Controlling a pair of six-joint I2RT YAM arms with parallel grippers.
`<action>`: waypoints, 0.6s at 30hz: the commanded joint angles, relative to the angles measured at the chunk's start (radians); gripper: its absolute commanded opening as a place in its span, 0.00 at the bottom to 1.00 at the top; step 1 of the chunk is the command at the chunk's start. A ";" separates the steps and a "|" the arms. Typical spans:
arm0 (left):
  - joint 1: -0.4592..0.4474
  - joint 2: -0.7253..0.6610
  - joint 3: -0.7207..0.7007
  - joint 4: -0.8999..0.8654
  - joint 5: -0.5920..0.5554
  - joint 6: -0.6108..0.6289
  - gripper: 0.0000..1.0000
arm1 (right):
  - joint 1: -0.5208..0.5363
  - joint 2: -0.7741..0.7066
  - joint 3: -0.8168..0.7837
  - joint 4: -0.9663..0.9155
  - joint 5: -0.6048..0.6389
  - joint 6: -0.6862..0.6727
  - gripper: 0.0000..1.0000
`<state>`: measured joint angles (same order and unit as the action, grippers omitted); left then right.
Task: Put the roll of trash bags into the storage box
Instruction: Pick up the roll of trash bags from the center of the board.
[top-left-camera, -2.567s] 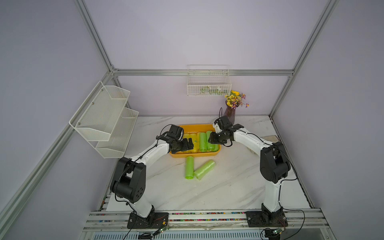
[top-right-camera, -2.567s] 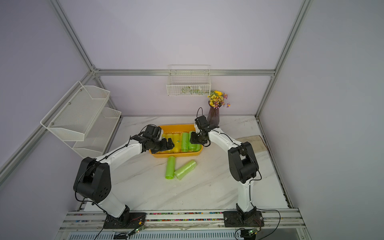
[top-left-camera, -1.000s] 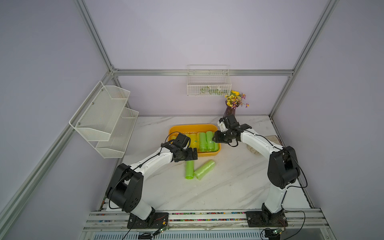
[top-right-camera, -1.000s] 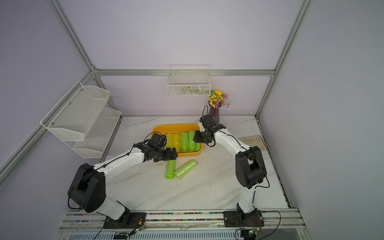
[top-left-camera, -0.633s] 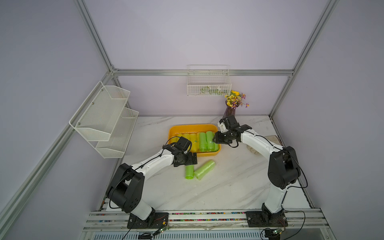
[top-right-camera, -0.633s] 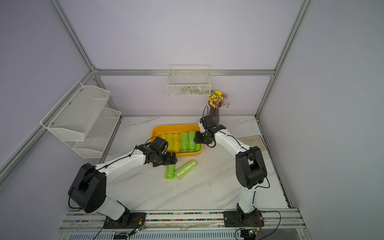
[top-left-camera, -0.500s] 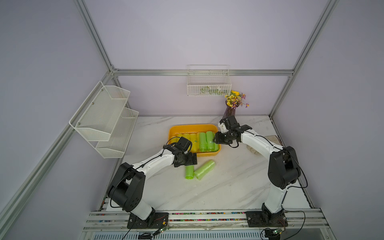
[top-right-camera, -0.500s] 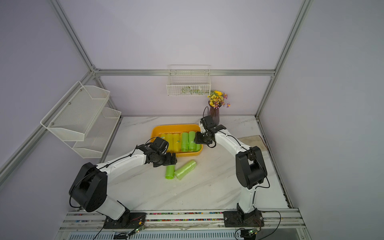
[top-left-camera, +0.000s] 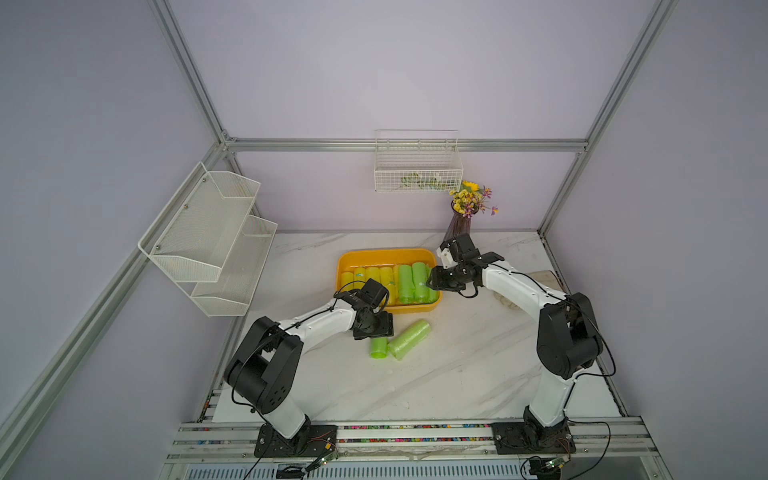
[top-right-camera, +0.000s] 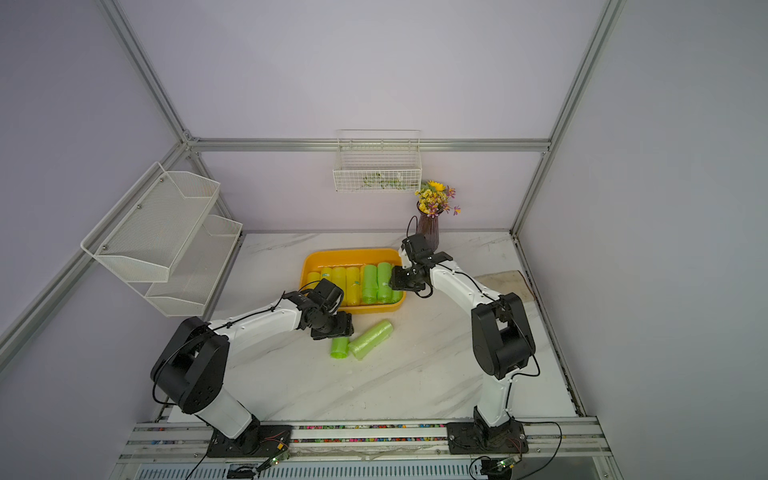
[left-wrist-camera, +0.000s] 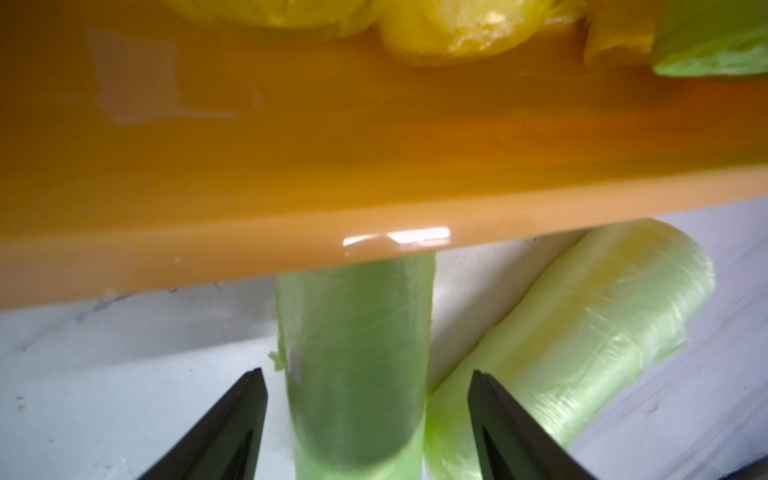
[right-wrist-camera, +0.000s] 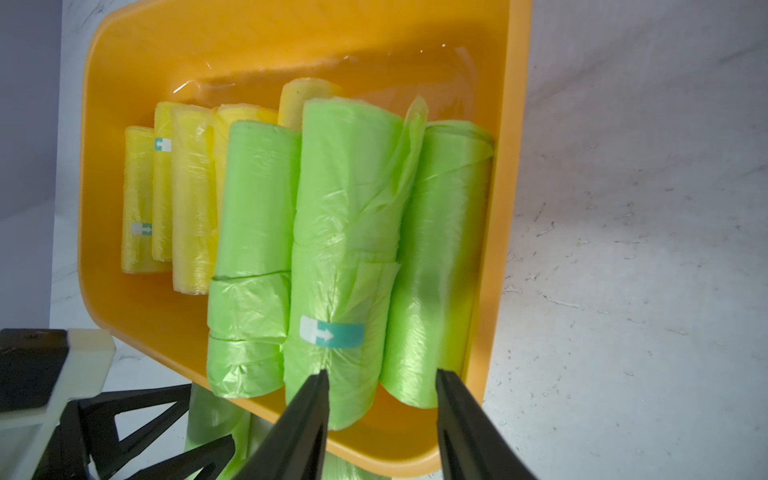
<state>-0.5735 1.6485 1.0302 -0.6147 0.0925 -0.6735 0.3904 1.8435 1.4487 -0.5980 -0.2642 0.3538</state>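
Left wrist view: left gripper (left-wrist-camera: 368, 371) is spread apart around the green plastic roll of trash bags (left-wrist-camera: 353, 324) on the counter (left-wrist-camera: 124, 353), shallow orange-yellow storage box (left-wrist-camera: 291, 166) just beyond; neighbouring green roll (left-wrist-camera: 582, 332) touches it, so closing might pinch both.

Both top views show even, soft overhead light, faint shadows on the table (top-left-camera: 436, 374), sharp detail, frame bars splaying toward the edges; left wrist view: white glare on the box (left-wrist-camera: 395, 239) rim, roll (left-wrist-camera: 353, 374) shadowed, jaws blurred; right wrist view bright, jaws soft.
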 joint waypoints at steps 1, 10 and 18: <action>-0.008 0.008 0.017 0.028 -0.007 -0.008 0.73 | -0.012 -0.041 -0.012 0.020 -0.006 -0.001 0.47; -0.020 0.036 0.014 0.046 -0.006 -0.007 0.61 | -0.016 -0.047 -0.030 0.027 -0.007 0.002 0.47; -0.023 0.041 0.011 0.049 -0.006 -0.002 0.48 | -0.019 -0.055 -0.040 0.032 -0.008 0.005 0.47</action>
<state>-0.5903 1.6833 1.0302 -0.5900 0.0845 -0.6712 0.3809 1.8297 1.4200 -0.5903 -0.2646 0.3546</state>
